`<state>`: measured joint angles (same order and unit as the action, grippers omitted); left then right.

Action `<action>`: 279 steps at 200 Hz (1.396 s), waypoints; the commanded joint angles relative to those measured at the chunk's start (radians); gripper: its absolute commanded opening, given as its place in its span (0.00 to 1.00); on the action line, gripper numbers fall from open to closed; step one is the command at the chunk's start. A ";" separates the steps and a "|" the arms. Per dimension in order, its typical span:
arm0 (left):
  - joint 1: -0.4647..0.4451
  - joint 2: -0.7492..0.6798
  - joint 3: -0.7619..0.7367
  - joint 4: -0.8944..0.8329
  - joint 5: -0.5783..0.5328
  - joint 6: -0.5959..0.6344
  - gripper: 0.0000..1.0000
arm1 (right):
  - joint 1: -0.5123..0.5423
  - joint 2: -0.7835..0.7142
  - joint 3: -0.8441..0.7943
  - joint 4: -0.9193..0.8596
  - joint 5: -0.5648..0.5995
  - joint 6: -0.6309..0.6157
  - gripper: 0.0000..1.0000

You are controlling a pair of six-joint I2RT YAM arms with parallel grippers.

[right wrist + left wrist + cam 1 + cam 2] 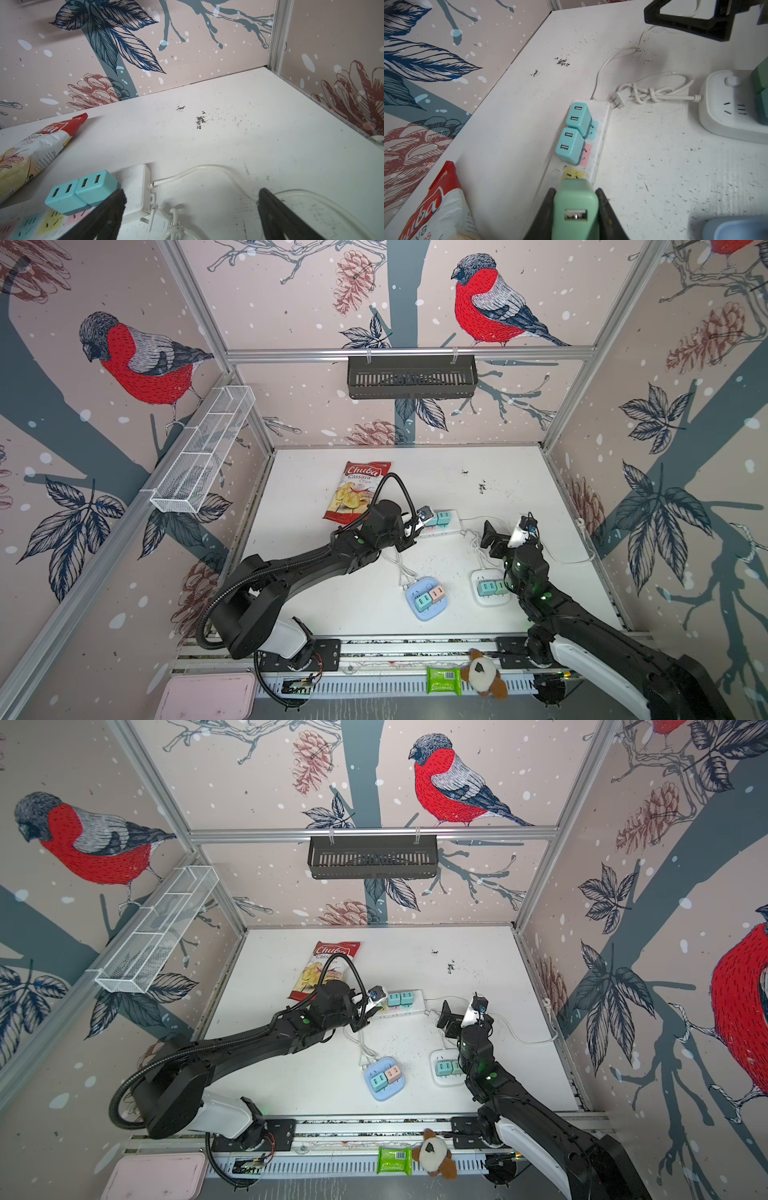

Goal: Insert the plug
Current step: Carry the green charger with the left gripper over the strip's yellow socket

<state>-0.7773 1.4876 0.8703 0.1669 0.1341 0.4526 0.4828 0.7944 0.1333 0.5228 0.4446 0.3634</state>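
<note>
- My left gripper (575, 194) is pinching the green plug (575, 209) by its two flat sides, USB port facing the wrist camera. The plug sits low over the near end of the white power strip (601, 126).
- I'd aim for the yellow socket (574, 174), which is free and just ahead of the plug. Two teal chargers (571, 145) take up the strip farther along.
- The plug body hides its own prongs, so I can't tell whether they're square to the slots. I'd line the plug's edges up with the yellow patch instead.
- Then push straight down with no twist. A tilted push would probably jam the prongs or skid the strip.
- My right gripper (191, 192) is spread wide and empty, near the strip's cord end. I'd set it down on that end to pin the strip first.
- I'd watch the clearance to the nearer teal charger as the plug goes in.
</note>
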 commanded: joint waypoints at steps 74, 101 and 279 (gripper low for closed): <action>0.001 0.179 0.216 -0.180 0.037 0.131 0.00 | -0.046 -0.025 -0.014 0.002 -0.065 0.040 0.99; 0.004 0.226 0.250 -0.202 0.037 0.162 0.00 | -0.059 -0.024 -0.009 -0.013 -0.072 0.063 0.99; 0.067 0.135 0.207 -0.155 0.138 0.263 0.00 | -0.101 -0.007 -0.001 -0.023 -0.112 0.081 1.00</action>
<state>-0.7189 1.6550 1.0946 -0.0452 0.2539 0.6769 0.3851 0.7856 0.1253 0.4942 0.3408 0.4416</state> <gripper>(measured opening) 0.285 0.995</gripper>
